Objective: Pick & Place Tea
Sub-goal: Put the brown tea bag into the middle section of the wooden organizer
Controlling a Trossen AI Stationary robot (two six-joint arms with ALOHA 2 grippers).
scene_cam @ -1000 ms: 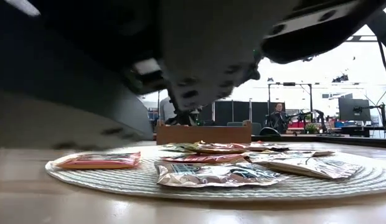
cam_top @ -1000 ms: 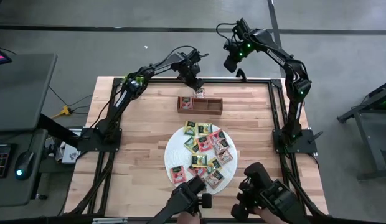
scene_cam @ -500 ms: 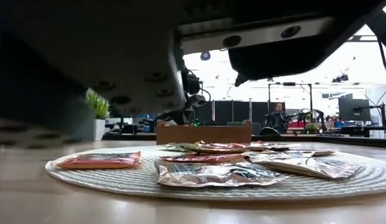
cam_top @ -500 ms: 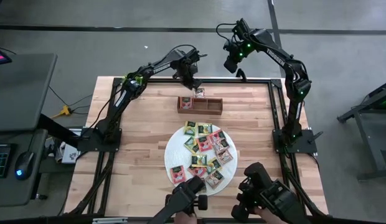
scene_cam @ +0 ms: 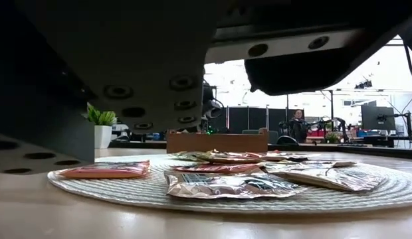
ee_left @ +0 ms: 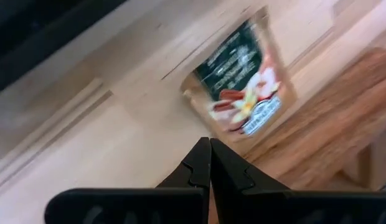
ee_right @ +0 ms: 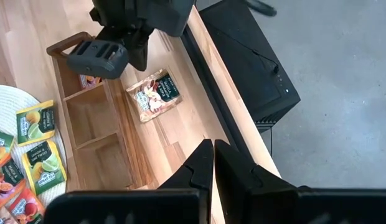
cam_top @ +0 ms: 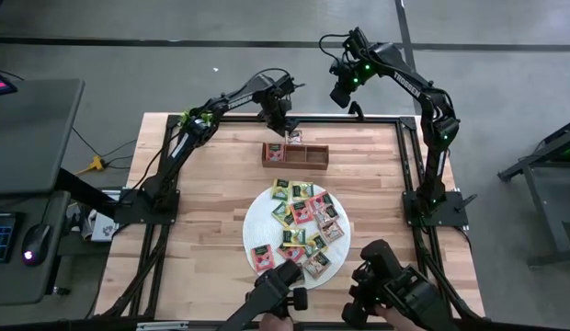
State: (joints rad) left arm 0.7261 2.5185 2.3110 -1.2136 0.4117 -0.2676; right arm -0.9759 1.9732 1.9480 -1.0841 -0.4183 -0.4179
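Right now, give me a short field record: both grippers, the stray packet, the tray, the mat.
left gripper: shut, empty, above the table's far edge by the tray
right gripper: shut, empty, raised beyond the far edge
stray tea packet: flat on the table, outside the tray
wooden tray: two compartments empty, one packet in the end compartment
white woven mat: covered with many tea packets

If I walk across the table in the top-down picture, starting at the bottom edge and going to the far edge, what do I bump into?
Round white mat covered in tea packets → wooden tray → one loose tea packet lying on the table behind the tray, with the left gripper shut just above it.
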